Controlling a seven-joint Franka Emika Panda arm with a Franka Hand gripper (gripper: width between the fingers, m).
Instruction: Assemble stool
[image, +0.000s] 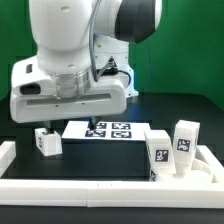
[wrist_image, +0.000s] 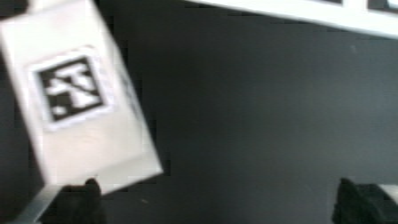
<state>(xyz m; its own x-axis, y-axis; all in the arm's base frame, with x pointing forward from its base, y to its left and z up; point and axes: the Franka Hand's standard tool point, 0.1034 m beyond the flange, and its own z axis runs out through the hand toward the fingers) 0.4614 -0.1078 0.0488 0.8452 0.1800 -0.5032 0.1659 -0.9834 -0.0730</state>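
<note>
**Open hand poised over a stool leg**

Exterior view: The white arm (image: 75, 45) is seen lowered over the dark table (image: 30, 205). It hangs close above a stubby leg (image: 45, 142) that lies toward the exterior view's left, just beside the marker board (image: 105, 130). A second leg (image: 158, 156) and a third leg (image: 185, 142) are stood upright side by side toward the exterior view's right, well apart from the first. All are ringed by the white frame rails (image: 100, 186), judged to be there so that loose parts are kept within reach. The round seat is partly shown.

Wrist view: The gripper (wrist_image: 217, 200) is shown spread wide, with nothing held. Only dark table is seen between its two dark fingertips (wrist_image: 71, 200). The leg (wrist_image: 80, 100) lies tilted, tag face up, with its near end just beside one fingertip and not between the pair. The wide spread is judged to be meant for straddling so chunky a part. A sideways shift seems to be called for first, since the leg is off centre. Assembly is judged well under way, as two legs are seen joined to the seat.
</note>
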